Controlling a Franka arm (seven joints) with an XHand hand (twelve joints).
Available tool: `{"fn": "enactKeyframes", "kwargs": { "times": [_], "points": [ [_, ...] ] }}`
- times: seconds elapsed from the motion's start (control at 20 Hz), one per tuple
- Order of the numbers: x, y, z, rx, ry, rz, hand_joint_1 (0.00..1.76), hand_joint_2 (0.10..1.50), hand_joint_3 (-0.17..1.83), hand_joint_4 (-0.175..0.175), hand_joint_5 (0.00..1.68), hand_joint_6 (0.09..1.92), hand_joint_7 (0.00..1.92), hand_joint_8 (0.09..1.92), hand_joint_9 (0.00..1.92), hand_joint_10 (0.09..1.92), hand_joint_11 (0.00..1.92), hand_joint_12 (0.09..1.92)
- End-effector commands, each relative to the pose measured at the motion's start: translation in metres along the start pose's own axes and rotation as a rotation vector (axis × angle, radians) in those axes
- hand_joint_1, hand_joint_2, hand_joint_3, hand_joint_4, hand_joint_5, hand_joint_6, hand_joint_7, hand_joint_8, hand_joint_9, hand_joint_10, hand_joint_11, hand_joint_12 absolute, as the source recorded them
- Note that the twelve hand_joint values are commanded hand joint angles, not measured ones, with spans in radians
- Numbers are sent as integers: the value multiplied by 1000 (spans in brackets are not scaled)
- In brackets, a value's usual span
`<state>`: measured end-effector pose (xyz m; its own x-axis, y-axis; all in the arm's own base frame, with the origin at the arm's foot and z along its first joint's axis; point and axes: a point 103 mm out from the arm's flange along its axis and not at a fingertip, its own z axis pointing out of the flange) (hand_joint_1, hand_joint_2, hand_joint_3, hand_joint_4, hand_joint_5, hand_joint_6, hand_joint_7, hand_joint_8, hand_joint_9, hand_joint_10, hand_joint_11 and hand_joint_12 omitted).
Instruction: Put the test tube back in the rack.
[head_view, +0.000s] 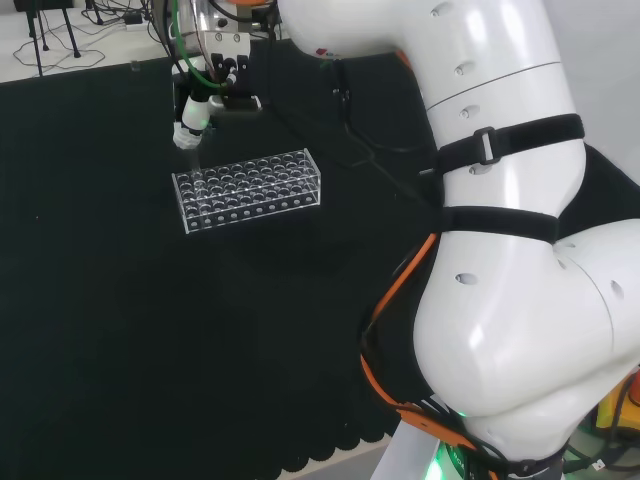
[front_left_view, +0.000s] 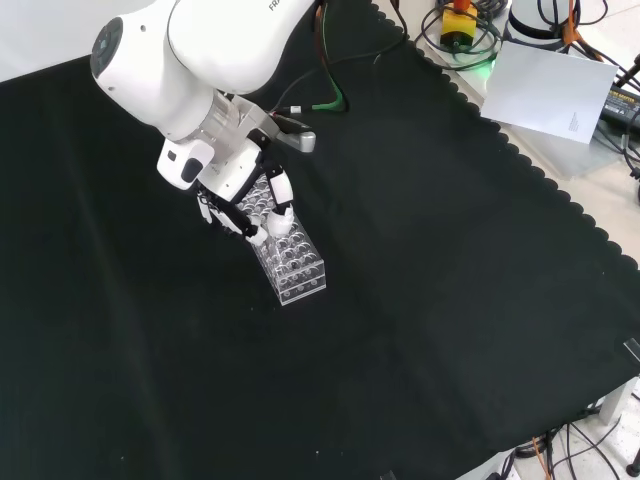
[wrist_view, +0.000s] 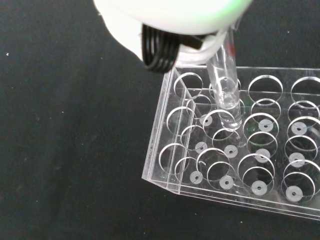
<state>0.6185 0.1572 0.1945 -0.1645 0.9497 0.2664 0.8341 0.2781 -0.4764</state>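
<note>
The black and white robot hand (front_left_view: 235, 195) hovers right over one end of the clear plastic test tube rack (head_view: 248, 189), and the wrist view gives the close-up: a clear glass test tube (wrist_view: 224, 85) hangs down from the hand, pinched up top between its fingers as best that view shows, its rounded bottom down inside the rack, near its base. In the head view the hand (head_view: 192, 118) sits at about 10 o'clock from the rack's middle, above its left end. In the front view the rack (front_left_view: 287, 256) runs out toward 5 o'clock from under the hand, on the black cloth (front_left_view: 420, 300).

This looks like the insertion step, the carrying done and the tube about seated. The tube's tip appears to be well below the rim of a hole in the 2nd row from the rack's near end in the wrist view, though clear glass over clear plastic makes it hard to say whether it has quite touched bottom. It leans a little rather than hanging plumb.

Next call, by my reading: spread the fingers to let go, then lift clear. If the tilt is kept, the tube may catch the hole's edge and nudge the light rack sideways.
</note>
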Motion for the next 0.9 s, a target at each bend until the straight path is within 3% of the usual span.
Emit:
{"fn": "enactKeyframes", "kwargs": {
  "times": [0.05,0.25,0.4,0.5,0.6,0.75,0.9],
  "points": [
    [2,0,9,14,3,0,1441,620,599,-175,1473,87,1483,562,1462,208,940,1154],
    [1,-2,10,13,29,-13,1440,620,599,-175,1473,87,1483,563,1461,208,940,1154],
    [0,-6,9,34,100,-55,1331,659,538,-175,1508,87,1458,487,1413,424,782,1244],
    [1,-10,5,33,128,-79,1245,581,585,-163,1378,87,1238,702,1189,692,564,1361],
    [4,-12,0,31,137,-99,1170,509,668,-115,1205,87,960,900,970,856,390,1447],
    [7,-14,-7,27,146,-120,1100,474,698,-62,999,87,685,1003,770,944,236,1507],
    [10,-19,-13,15,154,-139,1073,474,674,-45,901,87,577,1016,687,963,163,1527]
  ]
}}
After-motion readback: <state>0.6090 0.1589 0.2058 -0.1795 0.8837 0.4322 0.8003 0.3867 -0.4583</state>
